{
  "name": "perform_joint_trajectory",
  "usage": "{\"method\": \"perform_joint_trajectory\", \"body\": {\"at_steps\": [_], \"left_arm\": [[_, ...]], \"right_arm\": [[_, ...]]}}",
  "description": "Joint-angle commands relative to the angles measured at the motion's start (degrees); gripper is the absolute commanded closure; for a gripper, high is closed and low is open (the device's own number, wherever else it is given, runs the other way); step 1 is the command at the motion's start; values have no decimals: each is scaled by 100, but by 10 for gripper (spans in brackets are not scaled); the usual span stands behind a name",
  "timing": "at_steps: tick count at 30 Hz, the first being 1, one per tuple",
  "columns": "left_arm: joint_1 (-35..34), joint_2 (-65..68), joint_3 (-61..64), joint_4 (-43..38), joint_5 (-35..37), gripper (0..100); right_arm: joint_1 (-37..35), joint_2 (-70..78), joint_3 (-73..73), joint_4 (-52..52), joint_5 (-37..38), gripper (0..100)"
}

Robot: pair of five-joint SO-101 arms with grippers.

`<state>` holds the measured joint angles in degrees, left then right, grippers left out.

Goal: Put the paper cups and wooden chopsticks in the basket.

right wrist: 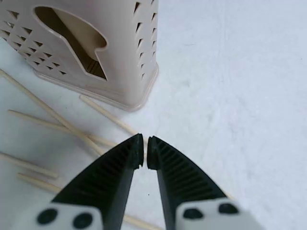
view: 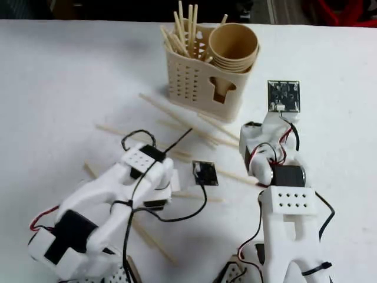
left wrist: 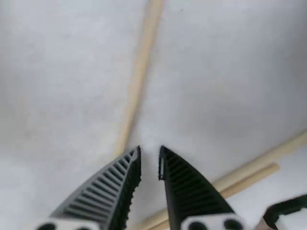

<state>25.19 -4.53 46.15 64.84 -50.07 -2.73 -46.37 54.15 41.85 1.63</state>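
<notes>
We see our left arm (view: 112,194) and right arm (view: 288,236) as white shells with black motors (view: 287,175), looping black and red cables (view: 177,219), hole-dotted plates (view: 291,200), and a ribbed, pointed black left claw (left wrist: 149,155) and right claw (right wrist: 145,152).

High view, clock from table (view: 59,76) centre: basket (view: 200,88) at 12. Paper cups (view: 235,44) stacked in its 3 o'clock compartment, chopsticks (view: 184,29) standing in the 9 o'clock one. Loose chopsticks (view: 177,118) flat on the table, from the basket's 6 round to 8, some crossing. Left arm (view: 112,194) at 7, over the loose sticks. Right arm (view: 283,200) at 5. Right gripper (right wrist: 145,143) near the basket's 5 o'clock corner. Left gripper (left wrist: 149,153) close above the table, a stick just beside each finger.
</notes>
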Motion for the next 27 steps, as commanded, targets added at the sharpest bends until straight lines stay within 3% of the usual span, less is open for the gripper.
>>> {"method": "perform_joint_trajectory", "body": {"at_steps": [1, 7, 16, 24, 27], "left_arm": [[13, -497, -686, 413, 809, 908], [4, -1007, -870, 378, 1143, 783], [-13, 558, -1213, 88, 993, 783], [145, 1938, -2303, 580, 985, 971], [101, 2009, -2365, 580, 1108, 977]], "right_arm": [[84, -136, -62, -119, 0, 971], [84, -136, -62, -119, 9, 971], [84, -136, -62, -119, 202, 971], [84, -154, -62, -119, 202, 971], [84, -171, -62, -119, 202, 971]]}}
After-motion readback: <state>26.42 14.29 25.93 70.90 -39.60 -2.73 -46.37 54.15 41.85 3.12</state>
